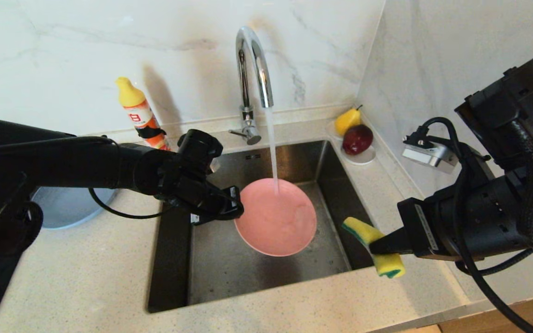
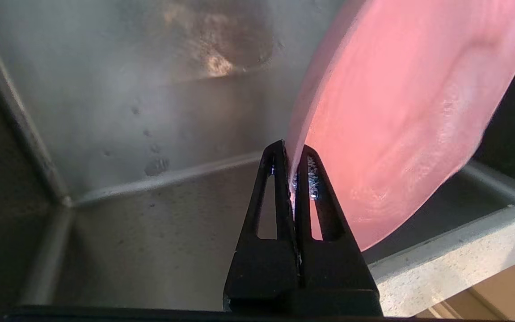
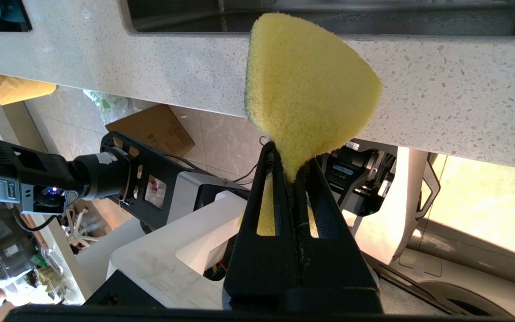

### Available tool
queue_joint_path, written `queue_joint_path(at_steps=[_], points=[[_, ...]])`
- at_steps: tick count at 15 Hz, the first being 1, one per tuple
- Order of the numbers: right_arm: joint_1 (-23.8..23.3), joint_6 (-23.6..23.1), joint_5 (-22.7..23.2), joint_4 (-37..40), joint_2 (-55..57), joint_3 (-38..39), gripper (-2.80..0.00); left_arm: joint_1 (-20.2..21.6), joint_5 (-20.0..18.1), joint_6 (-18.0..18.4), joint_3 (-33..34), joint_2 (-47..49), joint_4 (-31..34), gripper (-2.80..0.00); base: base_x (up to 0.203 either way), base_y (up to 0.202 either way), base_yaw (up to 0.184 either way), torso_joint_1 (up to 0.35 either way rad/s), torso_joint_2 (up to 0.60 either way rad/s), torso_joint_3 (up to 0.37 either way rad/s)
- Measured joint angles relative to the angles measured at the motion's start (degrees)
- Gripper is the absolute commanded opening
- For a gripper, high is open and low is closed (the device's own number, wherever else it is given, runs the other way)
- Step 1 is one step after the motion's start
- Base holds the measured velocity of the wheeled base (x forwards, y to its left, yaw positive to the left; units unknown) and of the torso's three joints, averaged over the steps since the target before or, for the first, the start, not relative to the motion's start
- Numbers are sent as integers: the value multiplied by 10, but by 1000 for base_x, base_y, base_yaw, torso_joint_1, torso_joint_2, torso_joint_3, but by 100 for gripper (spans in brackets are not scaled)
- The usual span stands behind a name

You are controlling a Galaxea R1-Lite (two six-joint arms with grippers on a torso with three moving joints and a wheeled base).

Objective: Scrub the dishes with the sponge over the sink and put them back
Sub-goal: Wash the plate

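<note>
My left gripper (image 1: 236, 208) is shut on the rim of the large pink plate (image 1: 276, 217), holding it tilted over the steel sink (image 1: 257, 273). Water runs from the chrome tap (image 1: 253, 60) onto the plate's upper part. In the left wrist view the left gripper (image 2: 294, 154) pinches the plate (image 2: 400, 120) edge between both fingers. My right gripper (image 1: 374, 246) is shut on the yellow sponge (image 1: 375, 247) with its green face, held at the sink's right front corner, apart from the plate. In the right wrist view the sponge (image 3: 306, 89) fans out beyond the right gripper (image 3: 291, 165).
A grey-blue plate (image 1: 70, 206) lies on the counter at the left, partly behind my left arm. A yellow-capped soap bottle (image 1: 139, 113) stands behind the sink. A white saucer (image 1: 361, 157) with a pear and a red fruit sits at the back right corner.
</note>
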Motion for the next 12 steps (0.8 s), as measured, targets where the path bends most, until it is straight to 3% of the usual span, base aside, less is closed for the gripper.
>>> queue_joint_path(at_steps=[3, 6, 12], points=[[0, 0, 0, 0, 0, 4, -280, 0, 12, 0, 5, -7, 1, -280, 0, 0, 0, 0, 0, 0], [0, 0, 0, 0, 2, 7, -280, 14, 78, 11, 15, -36, 8, -280, 0, 0, 0, 0, 0, 0], [0, 1, 0, -1, 8, 12, -280, 52, 172, 115, 87, -152, -2, -280, 0, 0, 0, 0, 0, 0]])
